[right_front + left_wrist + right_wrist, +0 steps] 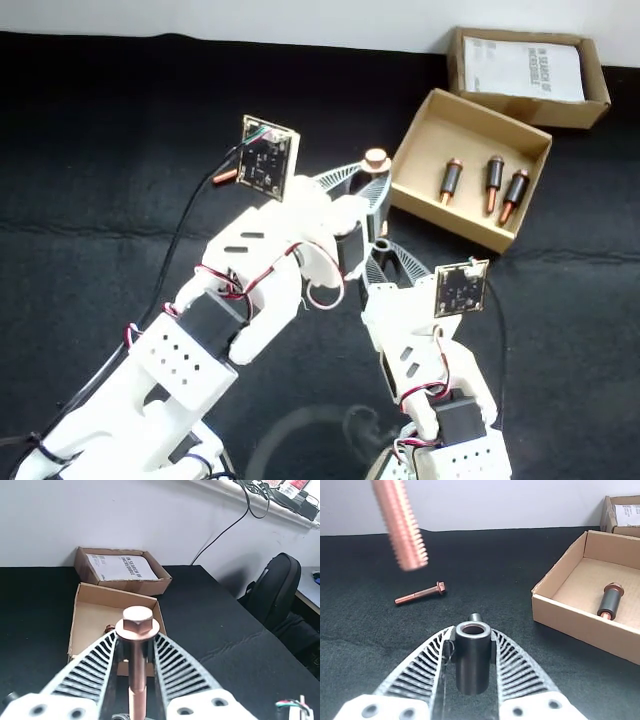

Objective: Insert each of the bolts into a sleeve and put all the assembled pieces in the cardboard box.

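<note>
Currently the left gripper (135, 637) is clenched on a copper bolt (137, 625) just under its head. The right gripper (473, 630) grasps a dark sleeve (473, 655) upright, bore open, both at the centre of the high view beside the cardboard box (425, 150) at upper right. The threaded tip hangs above and to one side of the bore, so the move calls for centring it over the opening, squaring the shank to the sleeve's axis, then lowering slowly; a tilted entry would likely catch the rim.
</note>
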